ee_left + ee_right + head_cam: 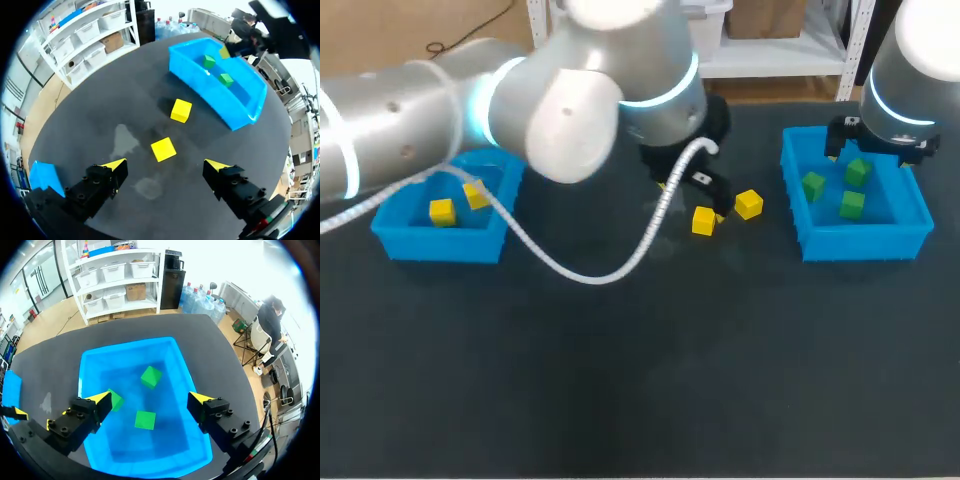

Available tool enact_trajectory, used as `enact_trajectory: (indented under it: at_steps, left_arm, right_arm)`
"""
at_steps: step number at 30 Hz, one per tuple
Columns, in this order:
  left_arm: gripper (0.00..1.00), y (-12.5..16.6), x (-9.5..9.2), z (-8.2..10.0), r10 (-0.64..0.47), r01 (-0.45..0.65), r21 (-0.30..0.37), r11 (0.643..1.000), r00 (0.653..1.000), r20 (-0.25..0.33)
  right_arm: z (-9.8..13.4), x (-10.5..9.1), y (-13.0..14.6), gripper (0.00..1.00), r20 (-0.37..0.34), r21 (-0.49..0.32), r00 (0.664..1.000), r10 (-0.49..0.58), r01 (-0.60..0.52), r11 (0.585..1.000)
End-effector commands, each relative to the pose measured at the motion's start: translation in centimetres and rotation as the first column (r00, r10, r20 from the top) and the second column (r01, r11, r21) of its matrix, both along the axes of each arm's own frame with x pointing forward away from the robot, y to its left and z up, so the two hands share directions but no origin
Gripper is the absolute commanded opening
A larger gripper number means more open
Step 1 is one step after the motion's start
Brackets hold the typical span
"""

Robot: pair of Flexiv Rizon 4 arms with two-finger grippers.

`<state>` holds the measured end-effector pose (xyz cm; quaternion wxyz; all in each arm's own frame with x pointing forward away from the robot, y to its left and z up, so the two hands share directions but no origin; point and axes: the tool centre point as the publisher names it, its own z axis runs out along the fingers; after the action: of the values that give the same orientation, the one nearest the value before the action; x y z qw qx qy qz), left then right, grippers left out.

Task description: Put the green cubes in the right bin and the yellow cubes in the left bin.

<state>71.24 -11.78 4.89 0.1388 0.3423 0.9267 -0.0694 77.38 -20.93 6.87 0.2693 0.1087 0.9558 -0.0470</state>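
Observation:
Two yellow cubes (703, 220) (748, 203) lie on the dark table between the bins. My left gripper (695, 195) hangs open just above them. In its wrist view the nearer yellow cube (163, 149) lies just ahead of the gap in the open left gripper (167, 165), with the other yellow cube (181, 110) farther ahead. The left bin (395, 243) holds two yellow cubes (442, 211) (475, 193). My right gripper (870, 152) (150, 400) hovers open over the right bin (860, 245) (90, 360). That bin holds three green cubes (151, 376) (145, 420) (115, 399).
My left arm (470, 110) stretches across the back of the table, over the left bin, trailing a white cable (570, 268). The right bin (235, 112) lies beyond the loose cubes in the left wrist view. Bare table fills the front half.

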Motion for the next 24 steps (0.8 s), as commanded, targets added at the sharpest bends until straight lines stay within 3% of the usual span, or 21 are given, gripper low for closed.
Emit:
enact_trajectory:
  at_steps: [1,10,11,12,13,24]
  left_arm:
    - [1.00,-1.7,0.9,-1.7,0.008,-0.003,0.088,0.996,0.998,-0.054]
    - [1.00,-2.5,0.8,-3.8,-0.006,0.014,0.153,0.988,0.998,-0.056]
    - [0.81,-2.5,0.8,-4.1,0.003,0.005,0.153,0.988,0.998,-0.056]
    - [0.27,-2.5,0.8,-4.3,0.013,-0.004,0.151,0.989,0.998,-0.057]
    - [0.00,-2.5,0.8,-4.5,0.017,-0.007,0.158,0.987,0.998,-0.060]
    - [0.00,-1.3,0.7,-4.9,0.019,-0.010,0.167,0.986,0.998,-0.054]
  right_arm:
    - [-0.1,-0.3,-0.1,1.00,0.009,0.000,1.000,-0.001,0.001,1.000]
    - [-0.1,-0.3,-0.1,1.00,0.009,0.000,1.000,-0.001,0.001,1.000]
    - [-0.1,-0.3,-0.1,1.00,0.009,0.000,1.000,-0.001,0.001,1.000]
    - [-0.1,-0.3,-0.1,1.00,0.009,0.000,1.000,-0.001,0.001,1.000]
    - [-0.1,-0.3,-0.1,1.00,0.009,0.000,1.000,-0.001,0.001,1.000]
    - [-0.1,-0.3,-0.1,1.00,0.009,0.000,1.000,-0.001,0.001,1.000]
